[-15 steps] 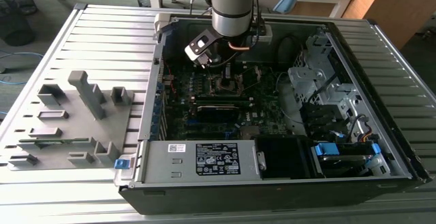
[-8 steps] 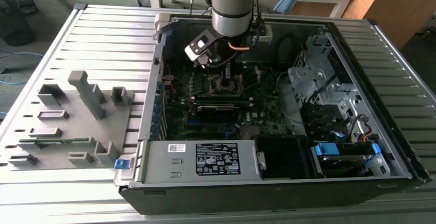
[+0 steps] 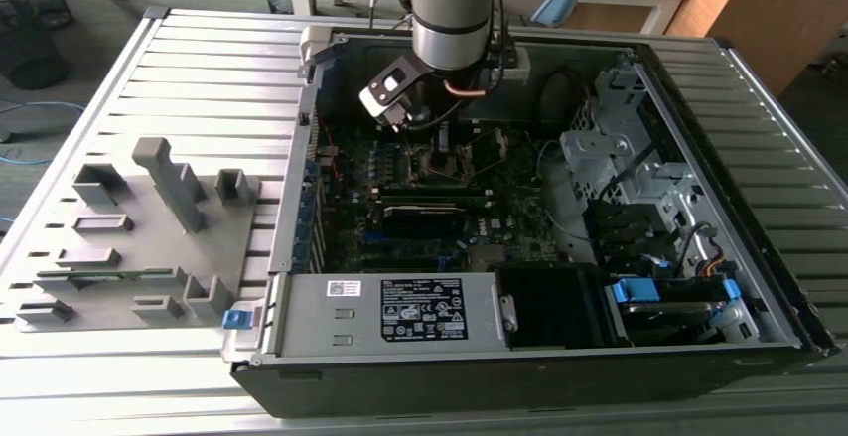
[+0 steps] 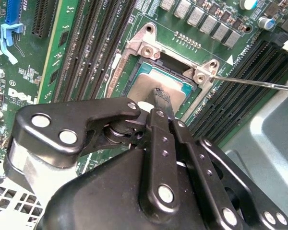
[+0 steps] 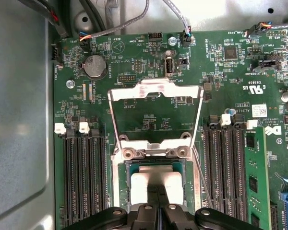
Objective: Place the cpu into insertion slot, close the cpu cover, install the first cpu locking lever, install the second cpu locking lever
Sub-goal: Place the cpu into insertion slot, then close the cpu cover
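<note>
The cpu lies with its dull silver top up in the insertion slot on the green motherboard. It also shows in the second wrist view, cpu. My gripper is shut, its black fingers together over the middle of the chip, and in the second wrist view the gripper has its tips down on the chip's top. The cpu cover, a silvery frame, stands swung open behind the slot. A thin wire locking lever sticks out beside the slot, unlatched. In the exterior view the gripper hangs inside the open computer case.
Black memory slots flank the slot on both sides, with one green module fitted. The case holds a power supply and a drive cage. A grey fixture plate lies on the slatted table at the exterior view's left.
</note>
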Robot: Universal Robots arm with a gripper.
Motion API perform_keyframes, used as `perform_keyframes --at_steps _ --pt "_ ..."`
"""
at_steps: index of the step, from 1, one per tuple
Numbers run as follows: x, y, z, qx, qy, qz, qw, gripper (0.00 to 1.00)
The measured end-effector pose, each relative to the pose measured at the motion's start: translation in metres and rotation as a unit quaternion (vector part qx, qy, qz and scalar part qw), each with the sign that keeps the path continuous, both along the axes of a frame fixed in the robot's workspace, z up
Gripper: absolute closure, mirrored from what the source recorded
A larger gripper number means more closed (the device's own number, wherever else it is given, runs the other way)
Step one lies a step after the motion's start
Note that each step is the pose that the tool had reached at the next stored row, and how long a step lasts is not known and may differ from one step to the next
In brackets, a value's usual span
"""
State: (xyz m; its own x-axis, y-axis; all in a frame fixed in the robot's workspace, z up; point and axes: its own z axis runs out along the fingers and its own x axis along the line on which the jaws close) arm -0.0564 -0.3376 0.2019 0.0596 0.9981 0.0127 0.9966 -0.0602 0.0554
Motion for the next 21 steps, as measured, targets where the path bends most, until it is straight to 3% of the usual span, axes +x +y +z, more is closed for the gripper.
perform_keyframes --at_steps 11,21 --pt "0.000 -0.0001 0.0205 -0.0002 0.0002 0.000 1.0000 0.89" --pt "0.003 -0.0001 0.0210 -0.0002 0.0001 0.000 1.0000 0.89"
